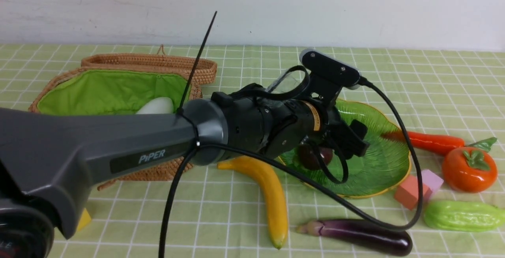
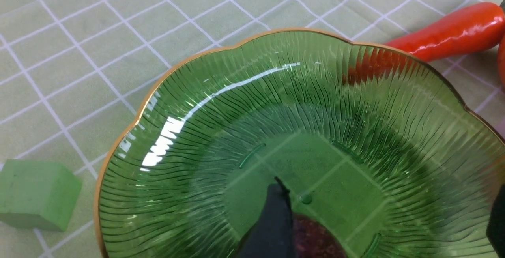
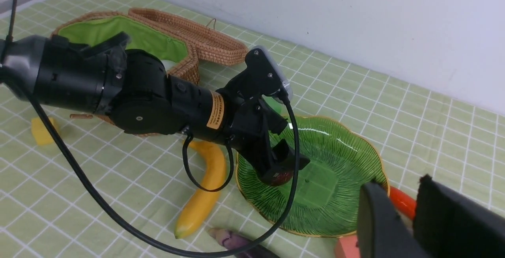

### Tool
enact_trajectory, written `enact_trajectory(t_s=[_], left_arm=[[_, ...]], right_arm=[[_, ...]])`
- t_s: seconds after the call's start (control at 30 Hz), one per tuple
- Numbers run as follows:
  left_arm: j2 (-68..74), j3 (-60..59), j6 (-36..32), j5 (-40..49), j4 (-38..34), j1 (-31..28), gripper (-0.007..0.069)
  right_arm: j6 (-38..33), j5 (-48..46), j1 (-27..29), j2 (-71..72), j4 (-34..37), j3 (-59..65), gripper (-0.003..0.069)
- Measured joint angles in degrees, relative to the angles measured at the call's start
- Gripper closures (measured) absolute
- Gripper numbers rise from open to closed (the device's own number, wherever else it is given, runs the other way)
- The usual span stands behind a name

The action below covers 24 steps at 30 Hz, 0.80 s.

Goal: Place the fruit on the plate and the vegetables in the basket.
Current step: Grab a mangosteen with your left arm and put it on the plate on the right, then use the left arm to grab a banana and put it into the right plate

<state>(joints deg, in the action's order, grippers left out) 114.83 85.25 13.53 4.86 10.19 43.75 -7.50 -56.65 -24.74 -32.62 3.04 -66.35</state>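
Black left fingers (image 2: 272, 222) spread wide above mangosteen (image 1: 309, 156) resting on plate (image 1: 378, 171) mid-desk; right fingers (image 3: 378, 222) slightly parted, empty. White vegetable (image 1: 156, 106) already in basket (image 1: 102, 92), back-left. Remaining: banana (image 1: 272, 199), eggplant (image 1: 363, 234) near front edge; carrot (image 1: 430, 141), persimmon (image 1: 469, 171), gourd (image 1: 461, 215) toward right edge.

Matt black plastic makes up the left gripper (image 3: 285, 170). Under it, the plate (image 2: 221, 104) is glossy ribbed green glass with a gold rim. The mangosteen (image 1: 311, 156) below its fingers looks dark and shiny. Beyond the fingertips, the carrot (image 2: 453, 33) is smooth and glossy, like plastic; so are the banana (image 1: 272, 195) and eggplant (image 1: 363, 235). Behind the wrist, the basket (image 1: 158, 173) is rough woven wicker, lined with matt green cloth. The tablecloth (image 1: 434, 72) is matt fabric
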Motion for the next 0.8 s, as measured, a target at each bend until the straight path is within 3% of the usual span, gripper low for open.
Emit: enact_trajectory(t_s=[0.1, 0.43, 0.6, 0.7, 0.8], left_arm=[[-2.60, 0.00, 1.84, 5.30, -1.19, 0.00, 0.0074], [-15.41, 0.16, 13.88, 41.31, -6.10, 0.00, 0.0622], [-14.38, 0.16, 14.72, 47.70, -7.84, 0.00, 0.0626], [-12.71, 0.27, 14.79, 47.86, -8.31, 0.00, 0.0550], [-9.96, 0.33, 14.84, 46.97, -8.77, 0.00, 0.0410]], right_arm=[[0.00, -0.02, 0.00, 0.00, 0.00, 0.00, 0.0494], [0.00, -5.31, 0.00, 0.00, 3.53, 0.00, 0.0491], [0.00, -13.56, 0.00, 0.00, 8.58, 0.00, 0.0488], [0.00, -15.98, 0.00, 0.00, 10.06, 0.00, 0.0487], [-0.05, -15.98, 0.00, 0.00, 10.53, 0.00, 0.0485]])
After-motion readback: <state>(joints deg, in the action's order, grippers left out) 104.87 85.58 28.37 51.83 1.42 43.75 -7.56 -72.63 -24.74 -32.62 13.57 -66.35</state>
